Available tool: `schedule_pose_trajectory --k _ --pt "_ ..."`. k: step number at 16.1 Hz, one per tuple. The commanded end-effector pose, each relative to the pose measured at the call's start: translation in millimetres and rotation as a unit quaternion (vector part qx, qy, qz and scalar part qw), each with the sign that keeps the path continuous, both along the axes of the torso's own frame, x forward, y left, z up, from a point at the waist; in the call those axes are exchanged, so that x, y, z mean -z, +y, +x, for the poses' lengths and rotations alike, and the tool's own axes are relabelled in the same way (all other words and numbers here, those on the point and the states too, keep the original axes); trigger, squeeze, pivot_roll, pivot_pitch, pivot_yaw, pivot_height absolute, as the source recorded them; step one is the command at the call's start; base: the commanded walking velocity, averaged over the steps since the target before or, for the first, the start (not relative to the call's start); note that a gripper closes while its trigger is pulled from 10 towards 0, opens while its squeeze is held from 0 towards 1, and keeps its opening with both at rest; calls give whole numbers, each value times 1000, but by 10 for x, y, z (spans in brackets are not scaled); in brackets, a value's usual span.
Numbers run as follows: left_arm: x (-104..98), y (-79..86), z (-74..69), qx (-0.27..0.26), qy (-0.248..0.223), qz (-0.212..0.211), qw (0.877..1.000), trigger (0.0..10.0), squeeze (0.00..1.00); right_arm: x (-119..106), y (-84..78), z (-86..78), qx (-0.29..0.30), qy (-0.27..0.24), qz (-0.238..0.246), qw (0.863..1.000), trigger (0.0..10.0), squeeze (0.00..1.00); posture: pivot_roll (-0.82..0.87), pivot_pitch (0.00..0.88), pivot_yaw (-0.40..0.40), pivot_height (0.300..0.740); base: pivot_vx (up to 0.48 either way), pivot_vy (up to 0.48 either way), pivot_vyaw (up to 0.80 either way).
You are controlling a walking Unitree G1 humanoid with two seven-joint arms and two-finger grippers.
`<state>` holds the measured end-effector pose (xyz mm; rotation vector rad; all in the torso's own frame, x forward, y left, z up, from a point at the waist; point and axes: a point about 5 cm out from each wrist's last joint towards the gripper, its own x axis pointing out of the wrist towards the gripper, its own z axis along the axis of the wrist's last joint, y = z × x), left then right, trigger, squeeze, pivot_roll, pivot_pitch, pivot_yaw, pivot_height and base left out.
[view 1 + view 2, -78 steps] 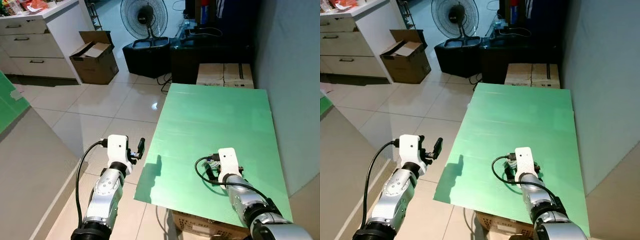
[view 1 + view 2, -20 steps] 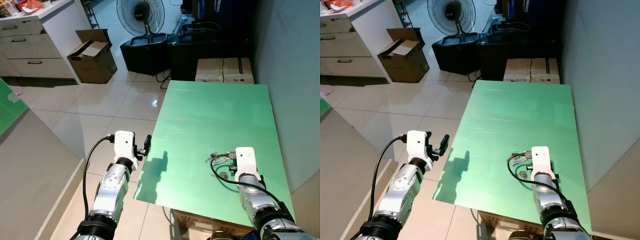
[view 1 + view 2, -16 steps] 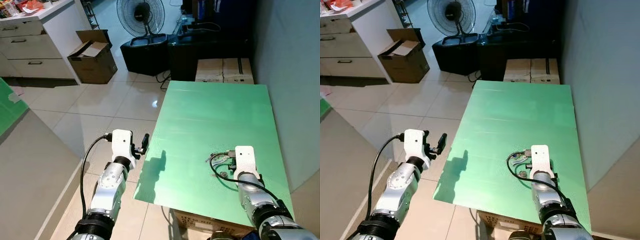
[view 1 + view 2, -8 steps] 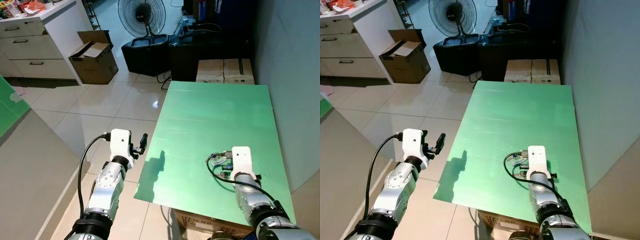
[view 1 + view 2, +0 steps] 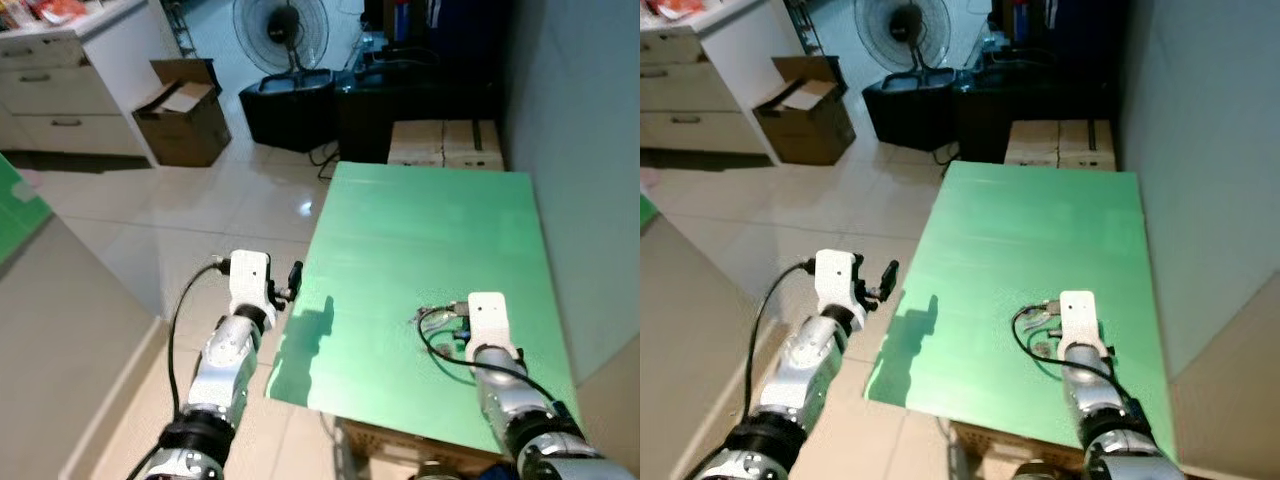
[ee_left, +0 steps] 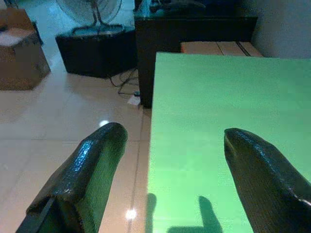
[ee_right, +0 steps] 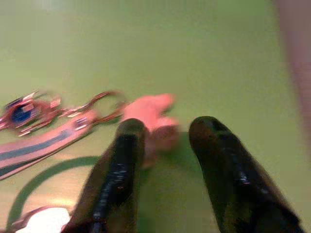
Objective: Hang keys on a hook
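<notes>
A bunch of keys (image 7: 104,101) lies on the green table (image 5: 430,220), with a metal ring, a pink tag (image 7: 148,109) and a striped strap (image 7: 39,143). My right gripper (image 7: 167,125) hangs low over it near the table's front right. Its fingers stand a little apart with the pink tag just at their tips, and green tabletop shows between them. From the head, the keys (image 5: 1038,318) peek out left of the white wrist camera. My left gripper (image 6: 175,132) is open, held in the air at the table's left edge (image 5: 293,276), with nothing in it.
A grey wall (image 5: 580,150) runs along the table's right side. Cardboard boxes (image 5: 445,143) and a black cabinet (image 5: 300,105) with a fan (image 5: 280,25) stand beyond the table. An open carton (image 5: 180,110) and white drawers (image 5: 60,90) are at the far left, across tiled floor.
Since 4.8 s ago my right gripper has moved to the right across the table towards the right side of the keys. My left gripper drifted slightly towards the table edge. The camera wobbled.
</notes>
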<state>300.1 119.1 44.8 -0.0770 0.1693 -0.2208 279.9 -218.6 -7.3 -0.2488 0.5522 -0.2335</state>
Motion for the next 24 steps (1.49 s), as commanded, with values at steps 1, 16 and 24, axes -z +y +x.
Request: schedule_pose_trajectory --k 1,16,24 --pt "17 39 11 -14 3 -1 1000 10000 0 -32 1 22 -12 -9 -5 1000 10000 1000 -294 0 128 740 0 0 0" --pt "71 -123 -55 -2 -4 -11 1000 10000 0 -224 -58 68 5 -124 63 990 10000 0 -268 6 129 740 0 0 0" --pt "-383 9 8 4 -78 -11 997 10000 0 -181 90 139 -11 -107 137 985 10000 0 -152 0 97 740 0 0 0"
